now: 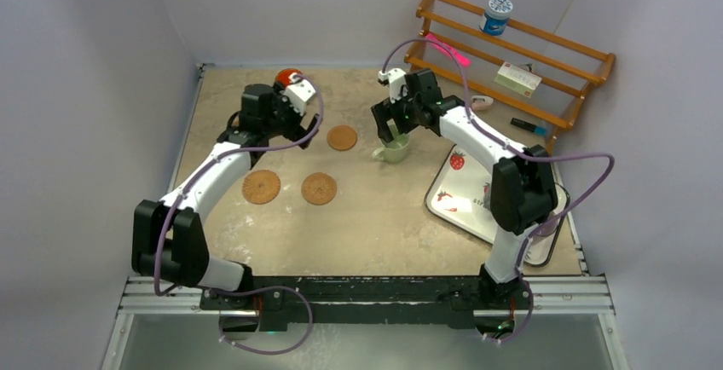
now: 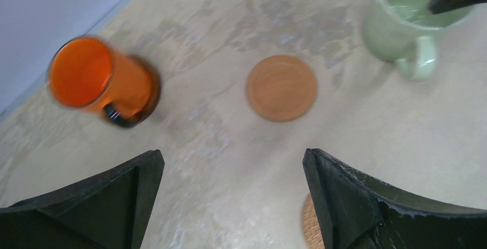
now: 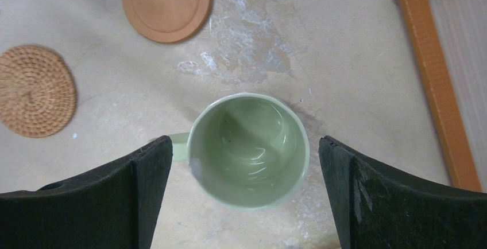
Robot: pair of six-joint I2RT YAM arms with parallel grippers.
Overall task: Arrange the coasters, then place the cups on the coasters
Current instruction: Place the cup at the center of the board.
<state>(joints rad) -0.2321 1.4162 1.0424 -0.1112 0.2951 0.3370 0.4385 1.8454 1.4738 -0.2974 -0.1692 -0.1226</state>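
No writing can be read anywhere. A print is carried by the lid of the blue-and-white tub [image 1: 496,14] on the top rail of the wooden rack [image 1: 588,54], at 1 o'clock of the table [image 1: 384,234]. The print, the label on the white box [image 1: 518,79] one rail lower and the dark lettering on the strawberry tray [image 1: 450,193] are too small, and the lettering is partly covered by the right arm.

The right gripper [image 3: 244,140] is moving, spread wide above the pale green mug [image 3: 248,148]. The mug is upright on the bare table. The handle is at 9 o'clock.

The left gripper [image 2: 230,163] is spread wide over bare table, with nothing between the fingers.

The wooden coaster [image 1: 342,137] lies at 9 o'clock of the green mug, and two woven coasters [image 1: 261,187] [image 1: 319,188] lie at 7 to 8 o'clock. The orange mug [image 2: 95,77] stands at 10 o'clock of the wooden coaster. It is mostly hidden by the left wrist from above and blurred in the left wrist view, where a dark shape under it cannot be made out.
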